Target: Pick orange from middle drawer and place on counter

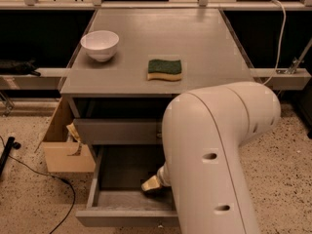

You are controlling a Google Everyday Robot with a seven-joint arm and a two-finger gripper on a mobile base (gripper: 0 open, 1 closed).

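The middle drawer stands pulled open below the counter, and its grey floor shows. My large white arm reaches down into the drawer from the right. Only a pale yellowish tip of my gripper shows, low over the drawer floor near its right side. The rest of the gripper is hidden behind the arm. The orange is not in view; the arm covers the right part of the drawer.
A white bowl and a green sponge sit on the counter. A shallower drawer front is above the open drawer. An open cardboard box stands left of the cabinet. A black cable lies on the speckled floor.
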